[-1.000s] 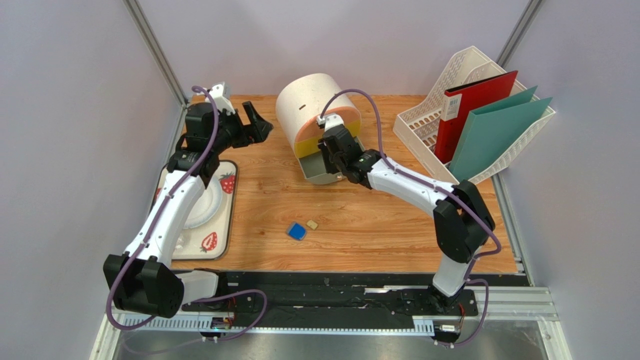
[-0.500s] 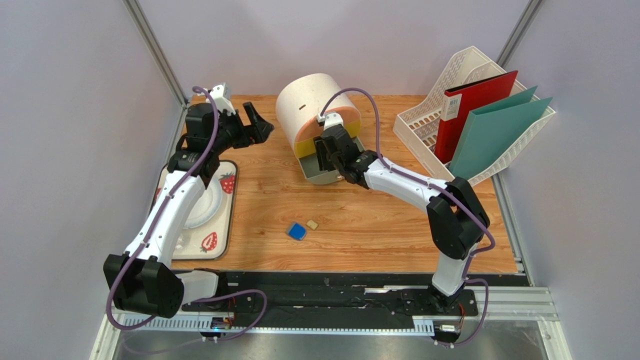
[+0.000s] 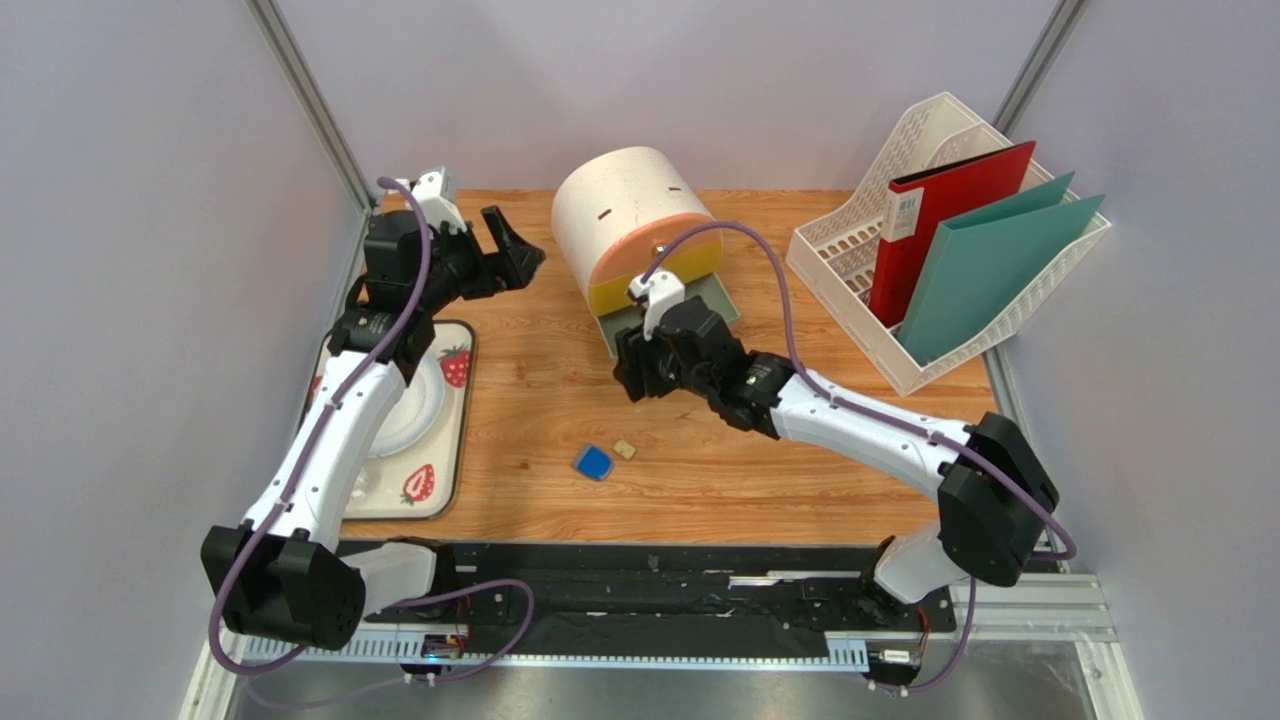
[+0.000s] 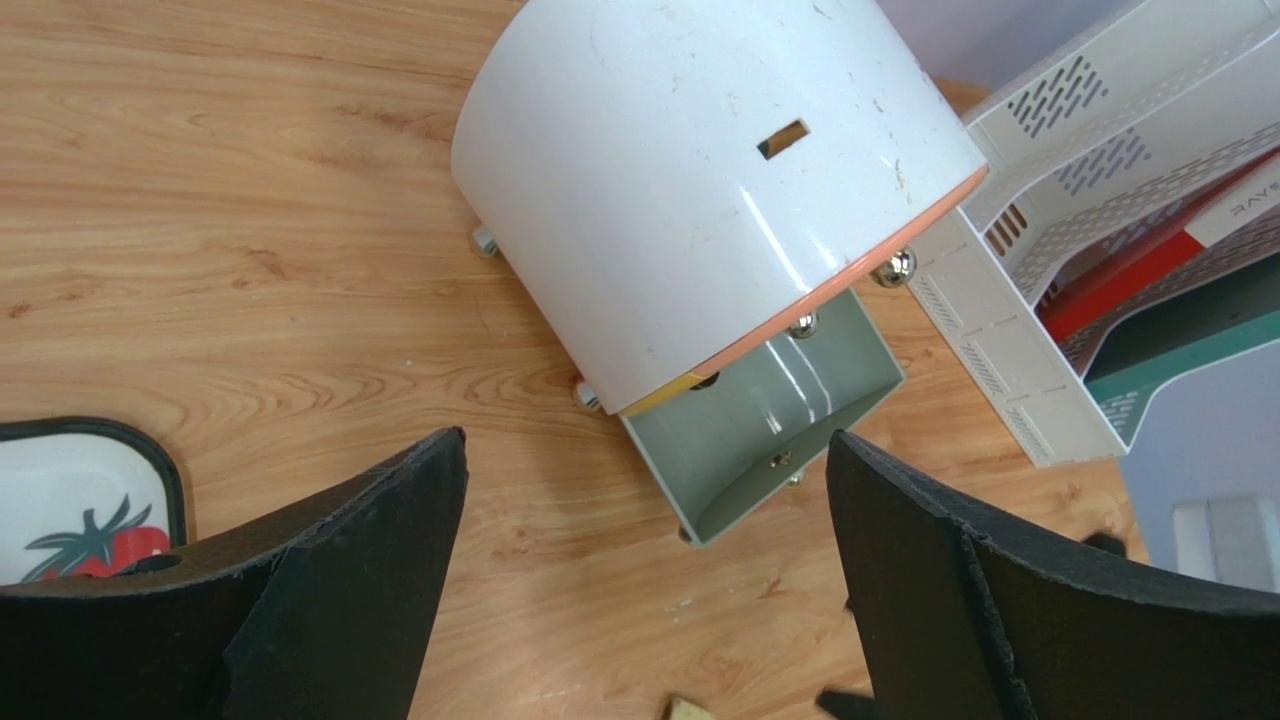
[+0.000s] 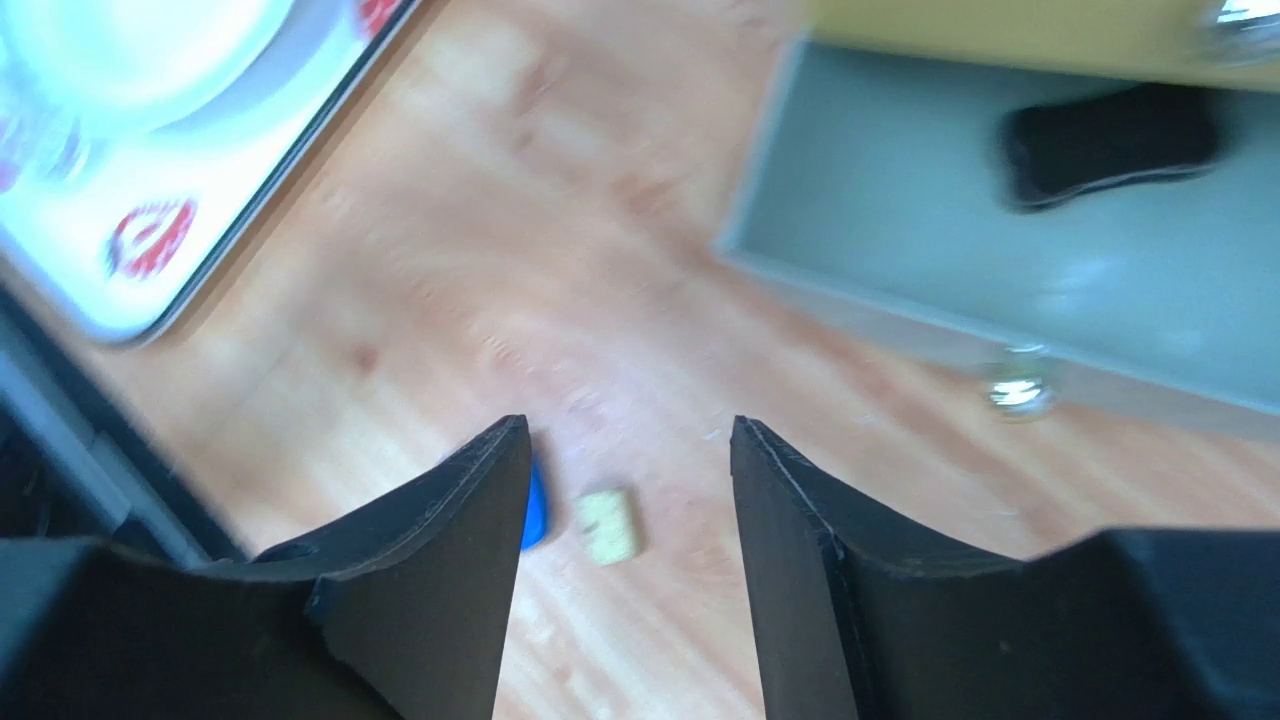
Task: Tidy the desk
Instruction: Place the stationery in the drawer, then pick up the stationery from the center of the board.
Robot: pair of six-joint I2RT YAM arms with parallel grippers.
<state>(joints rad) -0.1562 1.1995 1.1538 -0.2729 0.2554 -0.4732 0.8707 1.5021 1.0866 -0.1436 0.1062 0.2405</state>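
Note:
The desk (image 3: 526, 393) is light wood-grain. At its back stands a white round drawer box (image 3: 628, 210) with orange and yellow layers and a grey drawer (image 3: 724, 300) pulled open. In the right wrist view a black item (image 5: 1109, 146) lies in that drawer (image 5: 962, 270). A blue piece (image 3: 594, 462) and a small beige piece (image 3: 624, 447) lie on the desk. My right gripper (image 3: 637, 369) is open and empty above the desk, and the beige piece (image 5: 609, 527) shows between its fingers. My left gripper (image 3: 505, 249) is open and empty, left of the box.
A white strawberry-print tray (image 3: 451, 393) with a white plate (image 3: 409, 413) lies at the left edge. A white mesh file rack (image 3: 842, 248) with a red folder (image 3: 939, 225) and a green folder (image 3: 992, 270) stands at the back right. Grey walls and metal rails surround the desk.
My right gripper has pulled back out of the grey drawer, toward the front and a little left, above the desk near the small pieces. The left arm has hardly moved.

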